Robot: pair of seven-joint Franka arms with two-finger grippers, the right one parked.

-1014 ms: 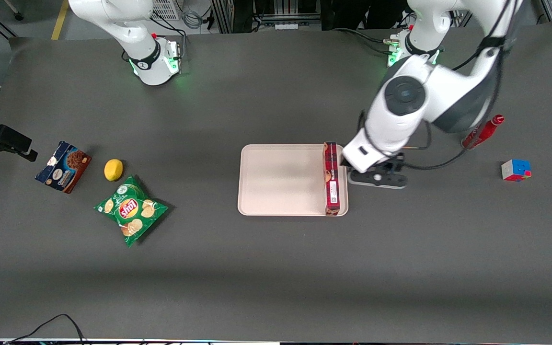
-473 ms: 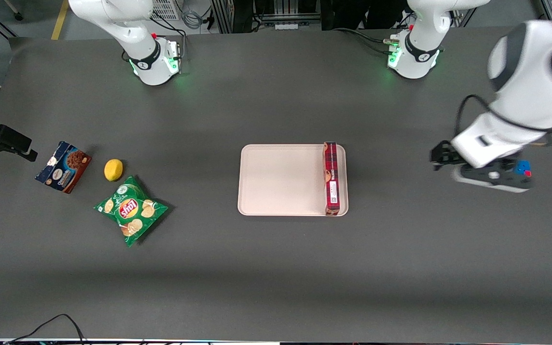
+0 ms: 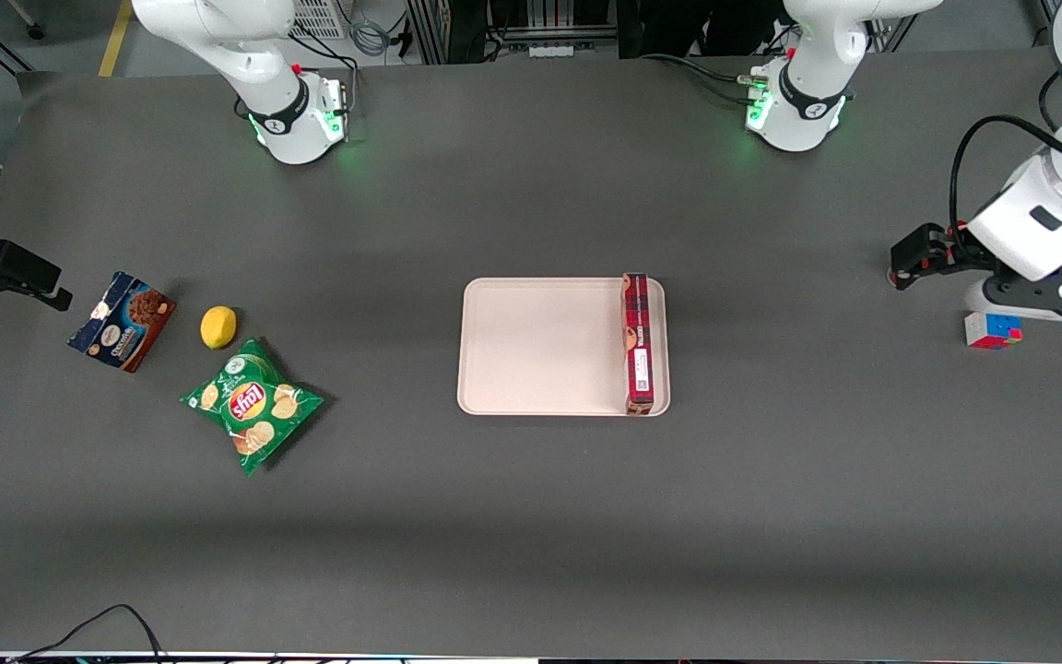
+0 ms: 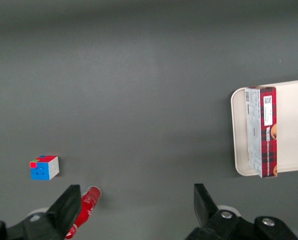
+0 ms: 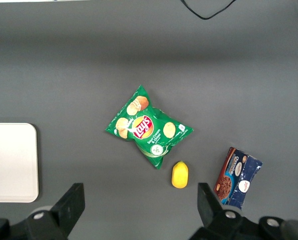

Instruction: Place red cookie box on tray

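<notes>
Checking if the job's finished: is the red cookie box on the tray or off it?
On it. The red cookie box lies along the tray edge nearest the working arm, inside the rim. The pincer is open, away over the table.

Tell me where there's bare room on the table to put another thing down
The tray is bare apart from the red cookie box along its edge toward the working arm. The table is open nearer the front camera than the tray. Crowded: chips bag, lemon and chocolate cookie box together; the open claw hovers by the cube.
</notes>
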